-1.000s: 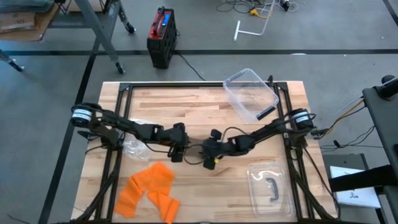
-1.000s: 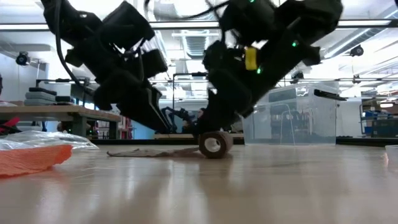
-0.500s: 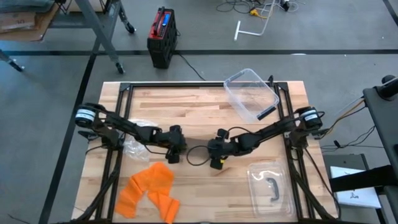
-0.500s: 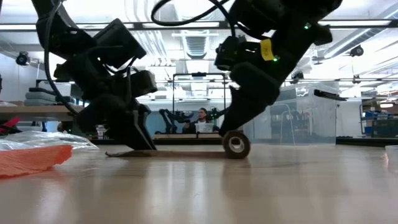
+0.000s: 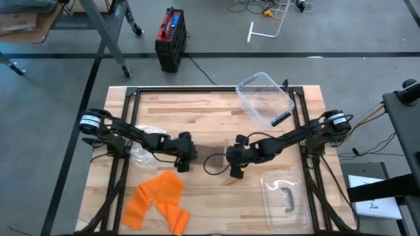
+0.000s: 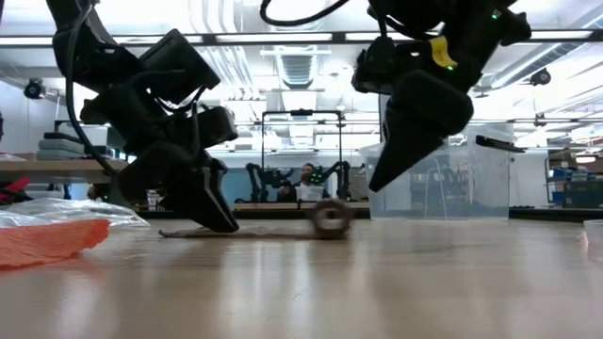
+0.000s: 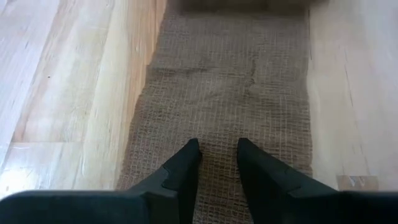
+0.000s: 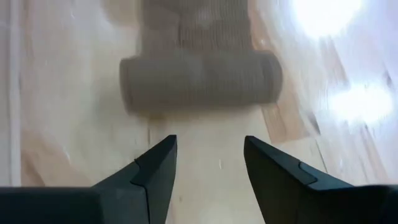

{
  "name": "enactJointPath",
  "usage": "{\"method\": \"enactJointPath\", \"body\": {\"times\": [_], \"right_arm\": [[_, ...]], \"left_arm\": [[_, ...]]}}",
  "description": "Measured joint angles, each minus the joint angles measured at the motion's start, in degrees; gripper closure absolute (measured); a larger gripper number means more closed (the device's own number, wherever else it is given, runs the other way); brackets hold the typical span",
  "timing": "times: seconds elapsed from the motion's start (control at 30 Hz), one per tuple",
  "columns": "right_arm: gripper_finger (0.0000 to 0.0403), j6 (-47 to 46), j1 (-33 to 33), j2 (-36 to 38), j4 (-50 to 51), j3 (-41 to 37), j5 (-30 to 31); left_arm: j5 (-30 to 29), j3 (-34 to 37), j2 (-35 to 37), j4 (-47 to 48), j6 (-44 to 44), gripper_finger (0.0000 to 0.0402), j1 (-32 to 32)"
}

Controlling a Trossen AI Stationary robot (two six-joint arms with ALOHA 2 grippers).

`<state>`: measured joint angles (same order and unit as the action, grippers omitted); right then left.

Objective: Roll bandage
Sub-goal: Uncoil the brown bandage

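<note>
right pincer hangs open, clear of the bandage roll. left pincer, narrowly parted, pins the flat tail to the worktop. rolling partly done; a stretch remains.

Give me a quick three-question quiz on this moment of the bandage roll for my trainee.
1. True or false: the right gripper is clamped on the bandage roll.
2. What is the left gripper pressing against the table?
A. orange cloth
B. flat bandage strip
C. clear lid
3. Fill in: the empty clear bin lies near the table's far edge, on the ____ arm's side.

Key:
1. False; its fingers stand open, clear of the roll.
2. B, the flat bandage strip.
3. right
</note>
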<state>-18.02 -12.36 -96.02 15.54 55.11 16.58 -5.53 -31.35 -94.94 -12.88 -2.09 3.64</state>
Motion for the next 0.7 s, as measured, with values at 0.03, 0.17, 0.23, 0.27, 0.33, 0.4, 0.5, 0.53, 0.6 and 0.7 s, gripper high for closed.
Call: {"method": "enactJointPath", "body": {"times": [0.03, 0.17, 0.23, 0.27, 0.33, 0.4, 0.5, 0.53, 0.6, 0.7], "right_arm": [[0.022, 0.13, 0.0, -0.11, -0.98, 0.02, 0.06], [0.022, 0.96, 0.0, -0.56, -3.83, 0.11, 0.56], [0.022, 1.22, 0.0, -0.56, -7.58, 0.11, 1.74], [0.022, 1.83, 0.11, -0.68, -10.86, 0.09, 2.25], [0.022, 3.37, 0.64, -1.9, -19.37, 0.07, 2.96], [0.022, 5.72, 1.48, -4.14, -28.28, 0.08, 2.96], [0.022, 7.71, 3.27, -9.33, -34.74, 2.76, 2.84], [0.022, 8.17, 3.91, -11.26, -34.71, 4.35, 2.89], [0.022, 8.62, 5.02, -14.85, -33.66, 8.04, 2.36], [0.022, 9.7, 5.77, -19.17, -26.9, 13.71, 1.3]], "left_arm": [[0.04, -0.23, 0.03, -0.07, 0.0, 0.0295, 0.0], [0.08, -0.75, 1.09, 0.33, 0.24, 0.0301, 0.0], [0.1, -0.79, 1.5, 0.43, 0.29, 0.0303, 0.0], [0.12, -0.79, 1.57, 0.45, 0.33, 0.0303, 0.0], [0.15, -0.77, 1.6, 0.41, 0.5, 0.0303, 0.0], [0.15, -0.77, 1.62, 0.36, 0.5, 0.03, 0.0], [0.15, -0.77, 1.62, 0.25, 0.35, 0.0296, 0.0], [0.15, -0.77, 1.62, 0.23, 0.26, 0.0295, 0.0], [0.13, -0.77, 1.62, 0.17, 0.22, 0.0293, 0.0], [0.15, -0.77, 1.63, 0.29, 0.1, 0.0293, 0.0]]}}
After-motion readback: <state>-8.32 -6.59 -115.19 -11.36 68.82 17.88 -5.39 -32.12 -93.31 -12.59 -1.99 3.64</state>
